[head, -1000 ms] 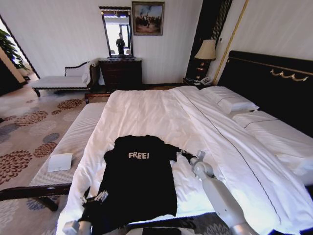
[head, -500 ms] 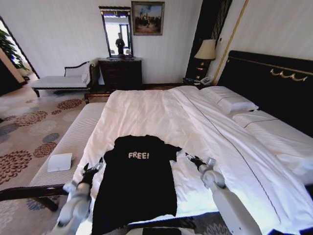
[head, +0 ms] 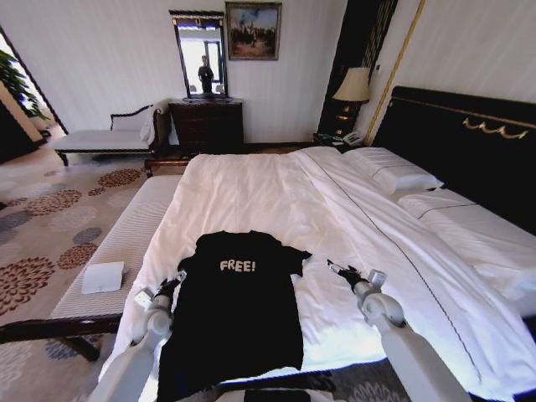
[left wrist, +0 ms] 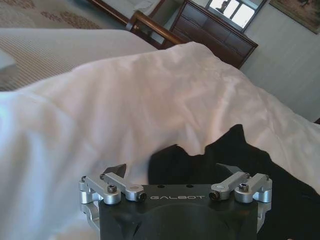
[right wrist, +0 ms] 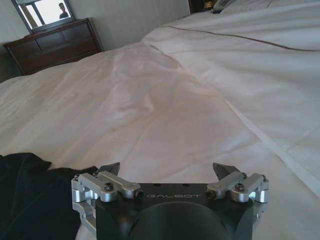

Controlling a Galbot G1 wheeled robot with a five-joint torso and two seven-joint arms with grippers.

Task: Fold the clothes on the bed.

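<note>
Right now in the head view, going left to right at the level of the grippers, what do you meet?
White box on the bench → left gripper, fingers open → black T-shirt → right gripper, fingers open → bed duvet.

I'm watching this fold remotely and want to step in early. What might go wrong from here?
1. Both grippers are open and empty. The left gripper sits at the black T-shirt's sleeve edge and may pinch the white duvet along with it.
2. The right gripper hangs over bare duvet, apart from the other sleeve, so it may close on bedding alone.
3. The shirt's hem lies near the bed's near side edge and might slide off.
</note>
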